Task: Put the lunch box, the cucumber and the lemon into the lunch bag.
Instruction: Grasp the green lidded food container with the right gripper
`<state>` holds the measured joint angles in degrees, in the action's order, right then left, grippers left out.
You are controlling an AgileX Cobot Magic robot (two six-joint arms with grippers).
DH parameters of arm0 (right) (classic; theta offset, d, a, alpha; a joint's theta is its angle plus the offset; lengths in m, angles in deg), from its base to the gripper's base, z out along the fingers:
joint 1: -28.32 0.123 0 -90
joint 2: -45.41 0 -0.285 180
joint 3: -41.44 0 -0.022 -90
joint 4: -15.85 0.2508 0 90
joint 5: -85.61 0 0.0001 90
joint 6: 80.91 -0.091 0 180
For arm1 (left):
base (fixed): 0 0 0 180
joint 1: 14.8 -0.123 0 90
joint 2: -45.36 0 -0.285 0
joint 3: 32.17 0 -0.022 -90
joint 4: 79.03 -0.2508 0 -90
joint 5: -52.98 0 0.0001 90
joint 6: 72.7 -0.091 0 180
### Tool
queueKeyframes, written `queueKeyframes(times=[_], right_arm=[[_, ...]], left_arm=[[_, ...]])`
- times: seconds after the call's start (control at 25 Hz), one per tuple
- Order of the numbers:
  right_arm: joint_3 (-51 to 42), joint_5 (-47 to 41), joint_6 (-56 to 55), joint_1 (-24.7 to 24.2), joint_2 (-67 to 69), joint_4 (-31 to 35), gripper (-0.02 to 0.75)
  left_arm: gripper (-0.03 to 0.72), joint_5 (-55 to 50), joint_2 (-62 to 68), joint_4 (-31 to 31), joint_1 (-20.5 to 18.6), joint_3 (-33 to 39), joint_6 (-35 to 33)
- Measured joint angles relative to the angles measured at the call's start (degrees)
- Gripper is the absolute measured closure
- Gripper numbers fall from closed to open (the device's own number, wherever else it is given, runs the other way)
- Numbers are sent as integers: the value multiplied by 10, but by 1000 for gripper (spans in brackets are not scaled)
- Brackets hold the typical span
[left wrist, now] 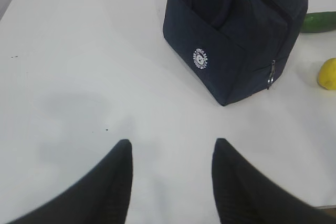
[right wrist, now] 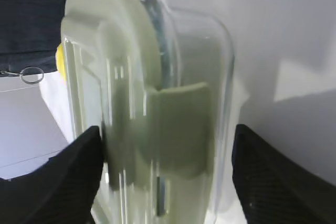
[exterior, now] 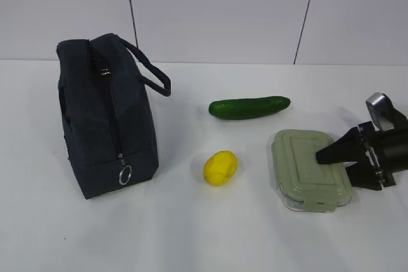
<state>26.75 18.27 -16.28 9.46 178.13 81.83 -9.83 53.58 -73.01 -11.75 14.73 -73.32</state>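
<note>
The lunch box (exterior: 306,164), clear with a sage-green lid, lies on the table at the right. My right gripper (exterior: 335,165) is open and straddles its right end. In the right wrist view the box (right wrist: 152,129) fills the space between the fingers; the left finger is against the lid side, and a gap shows on the other side. The lemon (exterior: 220,167) lies in the middle, with the cucumber (exterior: 248,107) behind it. At the left stands the navy lunch bag (exterior: 105,119), its zipper open. My left gripper (left wrist: 170,145) is open over bare table, well short of the bag (left wrist: 236,30).
A metal ring pull (exterior: 125,174) hangs at the low end of the bag's zipper. The bag's loop handle (exterior: 153,74) sticks out toward the cucumber. The white table (exterior: 191,234) runs back to a pale wall.
</note>
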Motion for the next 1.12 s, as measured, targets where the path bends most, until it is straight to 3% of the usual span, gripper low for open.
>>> queueKeyframes(times=[1.12], right_arm=[[1,-6,-1,0,8,12,156]], left_arm=[[340,0,0,0,0,0,0]])
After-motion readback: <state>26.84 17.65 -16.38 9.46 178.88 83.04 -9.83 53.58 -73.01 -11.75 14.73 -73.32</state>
